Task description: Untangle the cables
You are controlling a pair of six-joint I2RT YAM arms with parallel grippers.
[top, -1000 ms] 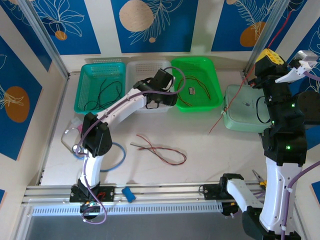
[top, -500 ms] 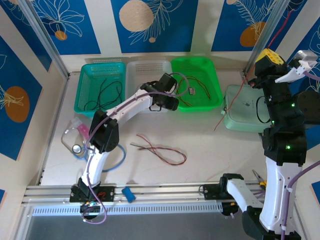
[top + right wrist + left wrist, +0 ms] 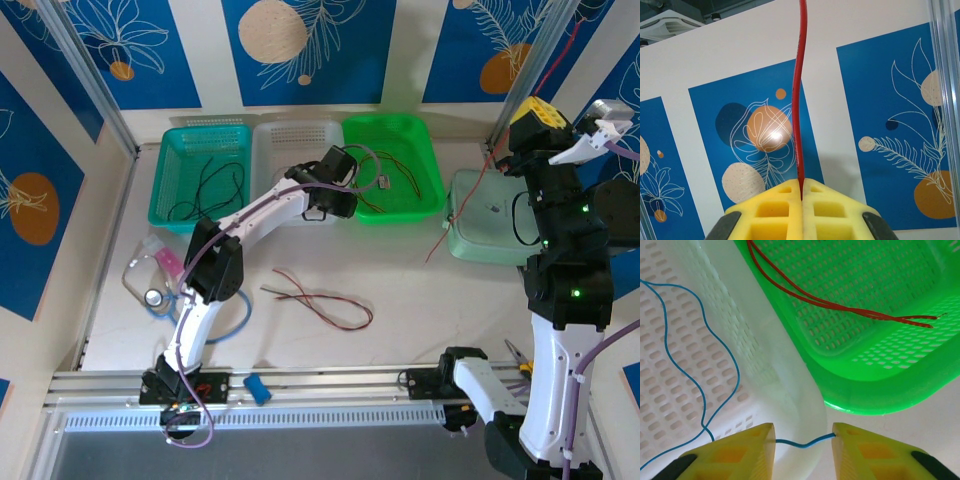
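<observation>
My left gripper (image 3: 335,200) hangs over the near rim where the white basket (image 3: 770,355) meets the green basket (image 3: 875,395). Its jaws stand open, and a thin blue cable (image 3: 735,370) from the white basket crosses the gap between the yellow fingers (image 3: 752,447). Two red cables (image 3: 840,306) lie in the green basket. My right gripper (image 3: 801,187) is raised high at the right (image 3: 540,112), shut on a red cable (image 3: 799,100) that hangs down toward the table (image 3: 445,235). A red and brown pair of cables (image 3: 320,300) lies mid-table. Black cable (image 3: 205,185) lies in the teal basket (image 3: 175,150).
A pale green box (image 3: 490,230) sits at the right under the raised arm. A thick light-blue hose (image 3: 235,310) and a clear bag (image 3: 150,275) lie by the left arm's base. A small blue object (image 3: 257,388) rests on the front rail.
My left gripper has shifted a little right along the baskets' near rims and its jaws have narrowed. The right arm holds still with the red cable.
</observation>
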